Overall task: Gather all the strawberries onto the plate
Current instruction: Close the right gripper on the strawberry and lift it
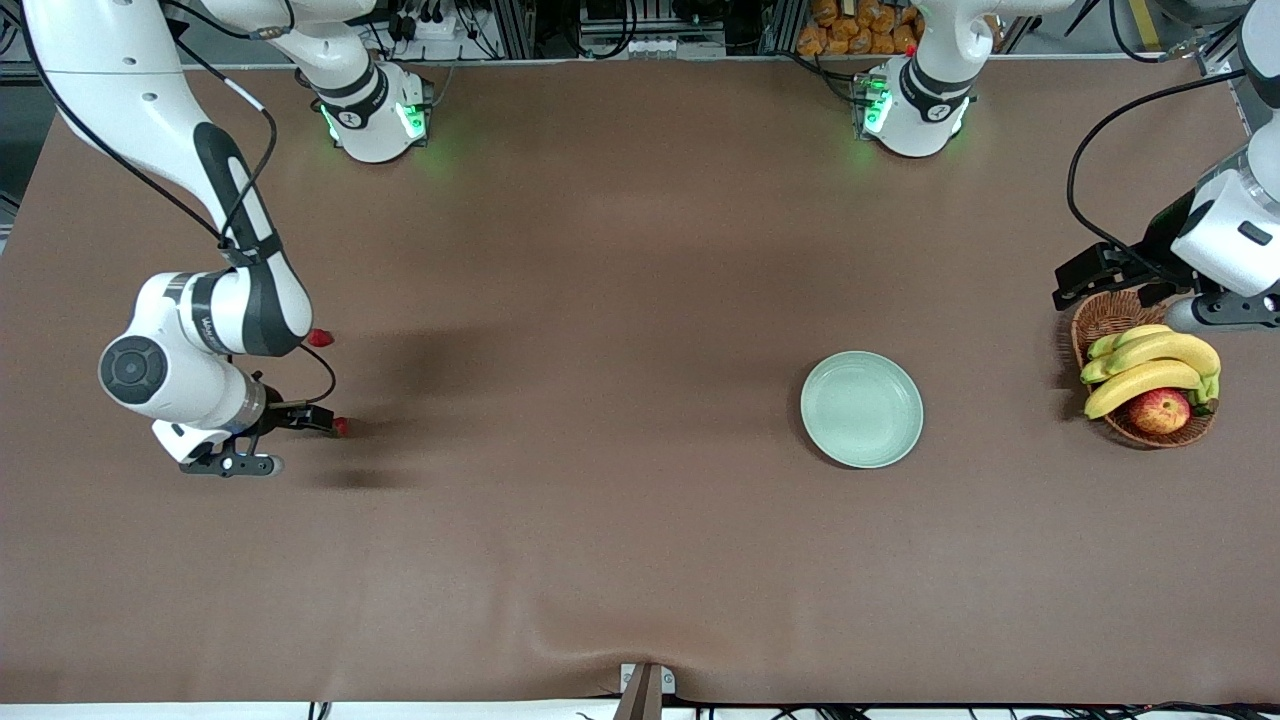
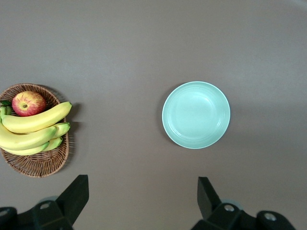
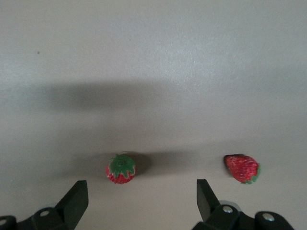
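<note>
The mint-green plate sits bare, well apart from two strawberries toward the right arm's end. Over those hangs the right gripper, wide open, empty (a third berry isn't visible). The left gripper, equally open, hangs by the wicker basket.

The right arm covers most of two strawberries, leaving red slivers; a third is perhaps beneath it. The left arm runs off the front view's edge.

The front camera is looking down on the whole table. Both wrist cameras are facing straight down; the left one is sharing the plate and the basket with it.
</note>
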Motion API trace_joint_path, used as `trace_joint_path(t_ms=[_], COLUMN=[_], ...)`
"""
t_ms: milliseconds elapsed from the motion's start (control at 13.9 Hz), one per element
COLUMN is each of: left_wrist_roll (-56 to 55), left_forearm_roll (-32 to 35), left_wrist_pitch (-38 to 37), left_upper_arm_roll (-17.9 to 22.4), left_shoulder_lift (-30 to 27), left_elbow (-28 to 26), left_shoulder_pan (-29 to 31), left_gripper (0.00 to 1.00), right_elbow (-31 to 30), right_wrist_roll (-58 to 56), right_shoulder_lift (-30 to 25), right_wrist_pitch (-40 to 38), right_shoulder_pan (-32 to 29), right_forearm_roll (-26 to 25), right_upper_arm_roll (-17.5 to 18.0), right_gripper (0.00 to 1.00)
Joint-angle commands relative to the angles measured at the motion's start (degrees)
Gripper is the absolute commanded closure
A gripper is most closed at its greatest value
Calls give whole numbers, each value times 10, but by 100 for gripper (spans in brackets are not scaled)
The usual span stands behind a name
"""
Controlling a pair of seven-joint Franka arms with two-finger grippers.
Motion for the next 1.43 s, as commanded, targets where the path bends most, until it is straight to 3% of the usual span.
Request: trace_joint_path(t_ms=[0,287,932,1147,1291,1362], left_wrist_roll=[8,6,10,8,8,9], left_forearm_roll=[-8,-8,-8,-8,-8,-8], left_wrist_pitch=[-15,-19,-19,-19,-19,-19], left_upper_arm_roll=[1,1,1,0,1,1], left_shoulder_lift=[2,2,3,6,7,8], left_elbow=[11,11,11,11,12,11], left_shoulder_pan=[3,3,0,-2,-2,-2], left_gripper=[0,0,0,0,0,0], right_elbow=[-50,-71,-53,-46,-42,-42], right_wrist_roll=[20,19,19,19,18,13], right_shoulder_lift=[-6,7,38,44,44,44], right_wrist_pitch=[63,80,97,96,96,95], right_shoulder_pan=[9,13,20,20,20,19], right_forearm_roll=[27,81,92,92,92,92], right_upper_arm_roll=[1,2,2,2,2,1], right_gripper=[0,0,0,28,58,78])
